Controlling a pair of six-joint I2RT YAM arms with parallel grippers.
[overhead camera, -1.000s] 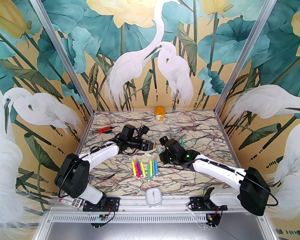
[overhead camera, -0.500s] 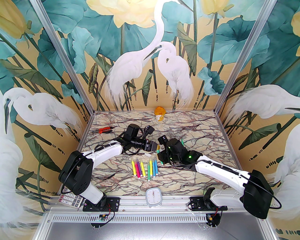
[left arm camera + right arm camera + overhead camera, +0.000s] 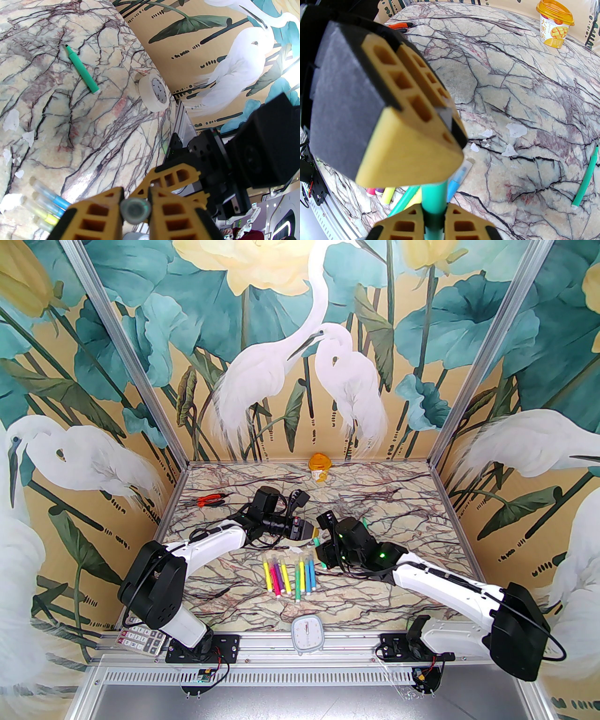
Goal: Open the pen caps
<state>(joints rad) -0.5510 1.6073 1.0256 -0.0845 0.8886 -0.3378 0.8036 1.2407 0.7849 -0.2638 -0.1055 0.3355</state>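
My right gripper [image 3: 433, 219] is shut on a teal pen [image 3: 434, 194] and holds it off the table, pointing at the left gripper [image 3: 315, 533]. The left gripper [image 3: 135, 203] is shut on that pen's clear cap [image 3: 136, 211], which shows end-on between its yellow fingers [image 3: 100, 211]. In the top view both grippers meet above the far end of a row of several capped pens [image 3: 288, 575] in yellow, pink, purple, green and blue. One uncapped green pen [image 3: 81, 69] lies alone on the marble beyond the right gripper [image 3: 322, 547].
Orange-handled pliers [image 3: 211, 500] lie at the back left and a yellow yogurt cup [image 3: 320, 467] stands at the back wall. A tape roll [image 3: 153, 92] sits near the right table edge. A white timer [image 3: 308, 635] and a calculator [image 3: 140, 642] lie at the near edge. White scraps [image 3: 516, 130] dot the marble.
The left gripper has moved right, up to the pen held by the right gripper, and now sits on its cap end. The right arm shifted only slightly.
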